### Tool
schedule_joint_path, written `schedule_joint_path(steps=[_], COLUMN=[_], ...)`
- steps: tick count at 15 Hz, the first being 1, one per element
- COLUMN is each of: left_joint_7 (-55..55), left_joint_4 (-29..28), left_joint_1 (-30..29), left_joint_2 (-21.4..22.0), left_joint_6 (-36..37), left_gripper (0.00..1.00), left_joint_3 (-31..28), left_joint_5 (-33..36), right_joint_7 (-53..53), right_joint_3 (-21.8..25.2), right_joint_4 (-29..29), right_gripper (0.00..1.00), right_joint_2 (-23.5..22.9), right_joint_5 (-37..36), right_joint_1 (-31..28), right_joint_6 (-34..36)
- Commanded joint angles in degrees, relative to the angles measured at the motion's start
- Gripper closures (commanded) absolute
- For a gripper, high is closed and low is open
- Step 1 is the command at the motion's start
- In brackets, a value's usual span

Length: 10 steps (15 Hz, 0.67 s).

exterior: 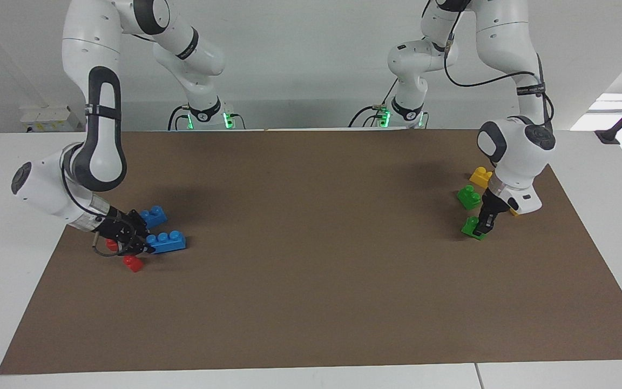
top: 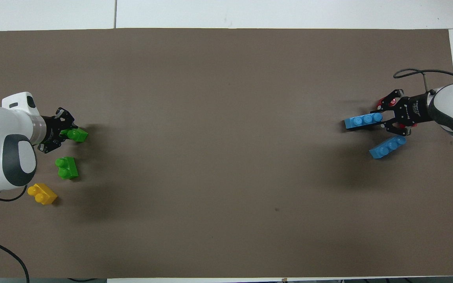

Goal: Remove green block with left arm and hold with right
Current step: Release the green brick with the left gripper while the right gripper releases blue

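Note:
The green block is a bright two-stud brick at the left arm's end of the brown mat, low at the mat's surface. My left gripper is shut on one end of it. At the right arm's end, my right gripper is shut on the end of a three-stud blue brick, held level and low over the mat.
A darker green brick and a yellow brick lie nearer the robots than the green block. A second blue brick and red bricks lie around the right gripper.

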<state>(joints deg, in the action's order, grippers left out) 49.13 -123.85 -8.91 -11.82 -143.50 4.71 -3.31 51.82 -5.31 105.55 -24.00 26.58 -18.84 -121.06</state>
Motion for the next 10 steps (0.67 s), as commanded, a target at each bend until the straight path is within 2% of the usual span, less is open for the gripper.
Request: schedule_joint_path(steps=[1,2,3,4,5,7,10], left_joint_7=[-0.2,-0.2,-0.2,-0.1,0.0,0.1,0.1], left_joint_4=[-0.3,-0.1,0.0,0.2,0.4,0.7,1.8], left_joint_1=[-1.1,-1.1,-1.1,-1.1,-1.0,-0.6,-0.3], left_joint_2=[-3.4,-3.4,-3.5,-3.5,-3.6,-3.5,-2.6], left_joint_6=[-2.9,-2.9,-3.0,-3.0,-2.8,-2.5,0.7], left_gripper=[0.93,0.87,0.70,0.31,0.00,0.00,0.00], left_joint_3=[0.4,0.4,0.4,0.4,0.4,0.4,0.4], left_joint_5=[-0.2,-0.2,-0.2,-0.1,-0.1,-0.1,-0.1], right_joint_7=[-1.0,-1.0,-1.0,-1.0,-0.8,-0.7,-0.5], right_joint_3=[-0.2,-0.2,-0.2,-0.2,-0.2,-0.3,-0.8], right_joint_4=[2.1,2.5,2.8,2.9,2.9,2.4,1.9], right_gripper=[1.00,1.00,1.00,0.91,0.59,0.26,0.13], right_joint_2=[1.1,1.3,1.4,1.4,1.4,1.5,2.6], right_joint_5=[-0.8,-0.8,-0.8,-0.8,-0.8,-0.8,-0.8], right_joint_1=[-0.1,-0.1,0.0,0.0,0.0,0.0,0.0], right_joint_6=[-2.2,-2.7,-3.1,-3.3,-3.4,-2.4,-1.7])
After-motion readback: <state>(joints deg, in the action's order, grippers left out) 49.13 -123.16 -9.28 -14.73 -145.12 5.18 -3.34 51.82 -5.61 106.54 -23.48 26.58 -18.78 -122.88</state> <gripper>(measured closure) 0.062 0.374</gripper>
